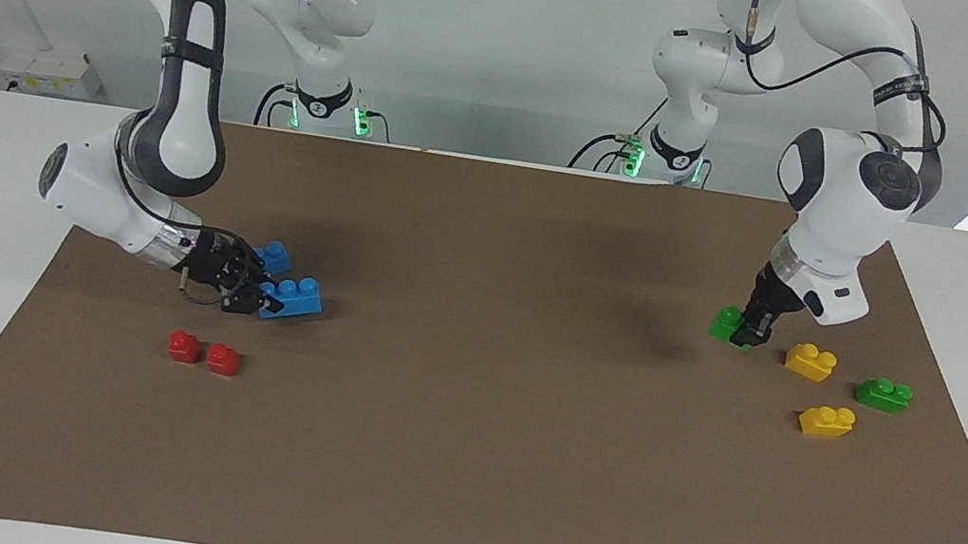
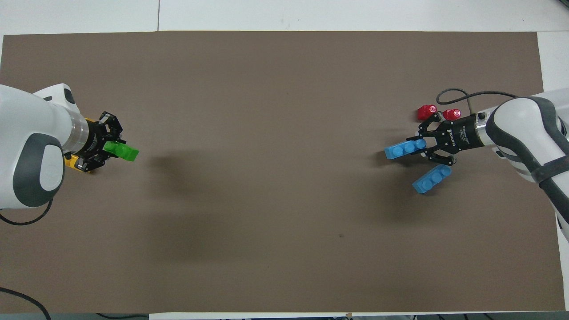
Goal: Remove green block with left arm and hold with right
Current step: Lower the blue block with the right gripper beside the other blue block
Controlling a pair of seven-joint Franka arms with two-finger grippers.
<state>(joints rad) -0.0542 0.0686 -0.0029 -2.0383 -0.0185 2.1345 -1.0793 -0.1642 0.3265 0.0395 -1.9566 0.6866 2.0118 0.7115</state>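
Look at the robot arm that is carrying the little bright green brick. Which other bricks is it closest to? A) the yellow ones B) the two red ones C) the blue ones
A: the left gripper is shut on the green block, right beside a yellow brick at the left arm's end of the table.

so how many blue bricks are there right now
2. One blue brick is gripped in the right tool toward the right arm's end of the mat. The other blue brick lies on the mat beside it, nearer to the robots. None seem hidden.
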